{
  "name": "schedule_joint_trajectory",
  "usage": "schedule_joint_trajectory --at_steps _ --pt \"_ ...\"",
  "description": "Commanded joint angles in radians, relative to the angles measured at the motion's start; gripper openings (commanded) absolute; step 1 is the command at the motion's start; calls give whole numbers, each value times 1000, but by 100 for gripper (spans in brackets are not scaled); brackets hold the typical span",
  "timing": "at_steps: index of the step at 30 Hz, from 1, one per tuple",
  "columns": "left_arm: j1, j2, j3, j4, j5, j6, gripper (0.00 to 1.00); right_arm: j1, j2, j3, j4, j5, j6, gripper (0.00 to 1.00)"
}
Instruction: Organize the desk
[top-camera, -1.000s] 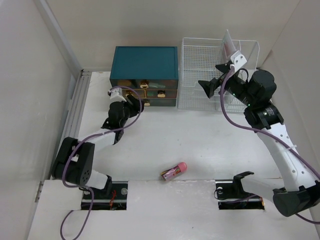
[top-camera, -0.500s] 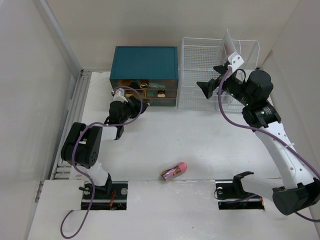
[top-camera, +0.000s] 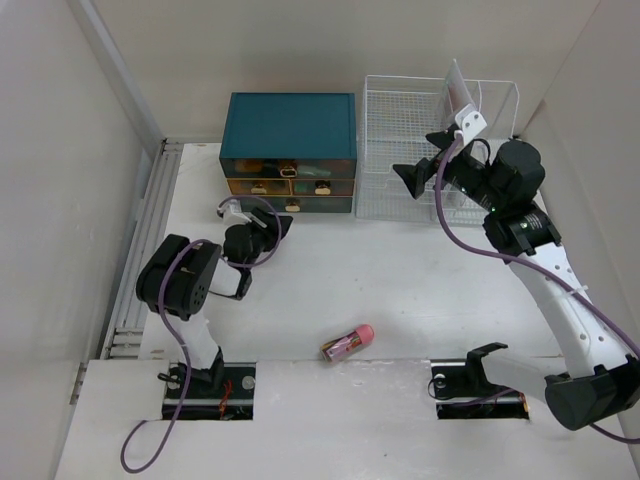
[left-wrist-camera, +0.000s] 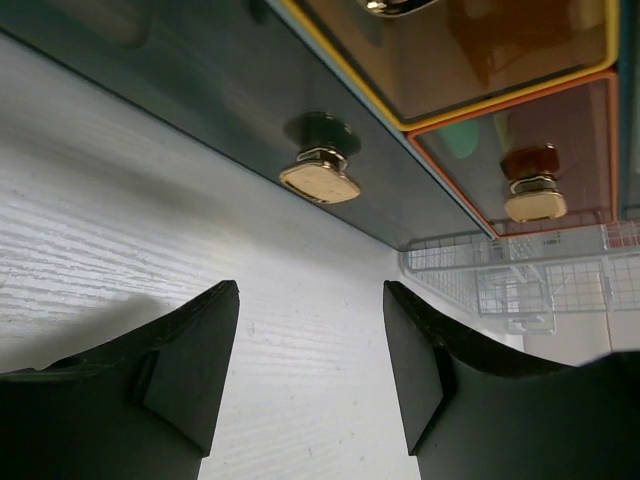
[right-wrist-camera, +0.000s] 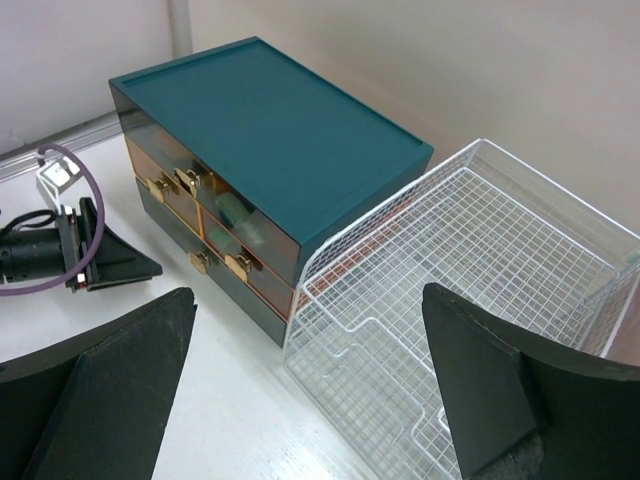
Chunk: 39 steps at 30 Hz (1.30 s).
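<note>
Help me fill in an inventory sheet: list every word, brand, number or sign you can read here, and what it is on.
No text can be read in any view.
Pink-capped tube on the desk: any markings are too small to read.
Packet in the white wire rack: reddish patch, too blurred to read.
Teal drawer box: no lettering shows, only gold knobs.

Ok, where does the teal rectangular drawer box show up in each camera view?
Top external: teal rectangular drawer box at the far edge, left of centre.
Left wrist: the box fills the top; only its lower drawer fronts show.
Right wrist: the box sits upper left, whole.
Shared landmark: white wire rack, beside the box in all three.
</note>
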Motion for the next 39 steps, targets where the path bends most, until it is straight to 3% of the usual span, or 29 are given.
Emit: schedule_joint_trajectory --at_steps 1,22,39 --pt "-4 31 16 203 -33 -53 56 -5 -10 -10 63 -18 12 100" --pt "-14 207 196 203 -105 -142 57 -5 -1 -10 63 -18 -7 100" --pt "-14 287 271 219 -94 -124 59 -5 8 -19 63 -18 -7 100"
